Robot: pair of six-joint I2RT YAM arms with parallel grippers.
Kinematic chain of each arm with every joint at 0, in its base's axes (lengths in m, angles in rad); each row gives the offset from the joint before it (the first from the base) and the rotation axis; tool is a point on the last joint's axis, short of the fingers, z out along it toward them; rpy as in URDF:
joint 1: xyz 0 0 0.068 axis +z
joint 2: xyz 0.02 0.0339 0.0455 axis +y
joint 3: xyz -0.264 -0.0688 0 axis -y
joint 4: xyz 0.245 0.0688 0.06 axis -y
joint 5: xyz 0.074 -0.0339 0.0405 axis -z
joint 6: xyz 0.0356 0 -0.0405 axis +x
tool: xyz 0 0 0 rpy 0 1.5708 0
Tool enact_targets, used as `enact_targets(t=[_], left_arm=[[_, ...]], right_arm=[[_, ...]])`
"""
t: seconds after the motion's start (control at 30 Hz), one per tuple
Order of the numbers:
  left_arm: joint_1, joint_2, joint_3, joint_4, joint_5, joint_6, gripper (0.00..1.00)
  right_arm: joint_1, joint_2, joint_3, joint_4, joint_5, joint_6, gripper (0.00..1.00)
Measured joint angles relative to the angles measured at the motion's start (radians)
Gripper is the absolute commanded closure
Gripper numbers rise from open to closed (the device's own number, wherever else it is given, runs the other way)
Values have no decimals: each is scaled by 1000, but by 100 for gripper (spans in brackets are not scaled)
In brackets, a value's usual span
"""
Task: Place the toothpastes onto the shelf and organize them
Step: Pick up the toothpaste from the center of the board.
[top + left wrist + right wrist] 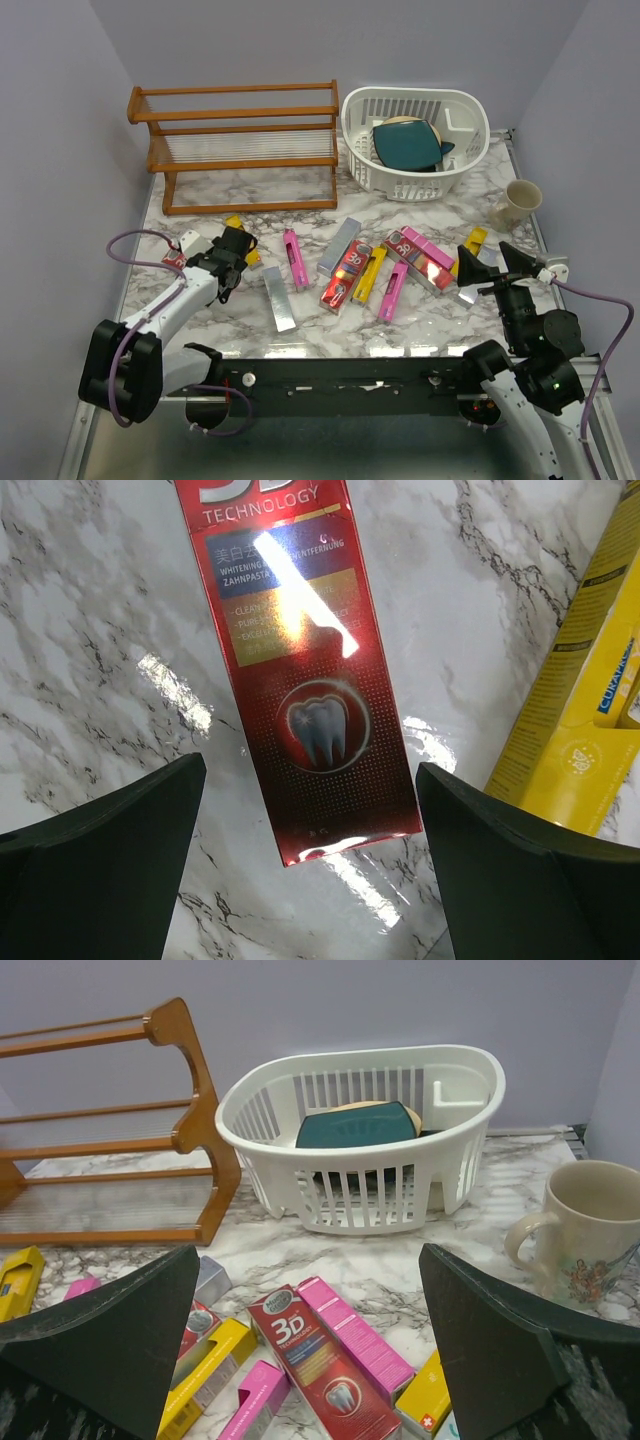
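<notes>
glossy red rectangular cardboard carton: white "TECHNOLOGY", below it "WHITENING" and "ZAHNPASTA", finer lines lost in glare | yellow cardboard carton: blue "CURAPR…", cut off at the edge | second red cardboard carton with tooth picture: white "3D"

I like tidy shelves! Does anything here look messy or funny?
Yes. The toothpastes lie scattered on the marble table, pointing every which way, some touching each other. None is on the wooden shelf yet. Nothing looks spilled or broken.

A cream mug stands near the white basket.
</notes>
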Motion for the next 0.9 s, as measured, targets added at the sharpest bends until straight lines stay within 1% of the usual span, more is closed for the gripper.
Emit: enact_targets(t=[0.17,0.27,0.3,0.33,0.4,0.43,0.5,0.53,0.63,0.9], left_arm=[[0,42,-21,34,0,-12,2],[-5,53,-26,40,0,-19,7],[-6,53,-27,40,0,-22,10],[-6,53,-27,40,0,-24,15],[-6,45,-32,41,-1,-27,22],[-6,39,-36,40,-2,-27,28],[-6,13,-48,39,-6,-31,34],[-6,0,-55,39,-6,-29,38],[-6,-34,-68,42,-10,-26,45],[-6,-96,-85,55,-8,47,46]], right_arm=[[3,0,0,0,3,0,0],[7,0,0,0,3,0,0],[8,0,0,0,4,0,0],[8,0,0,0,4,0,0],[11,0,0,0,4,0,0],[13,0,0,0,4,0,0],[13,0,0,0,5,0,0],[13,0,0,0,5,0,0],[13,0,0,0,5,0,0],[24,0,0,-4,10,0,0]])
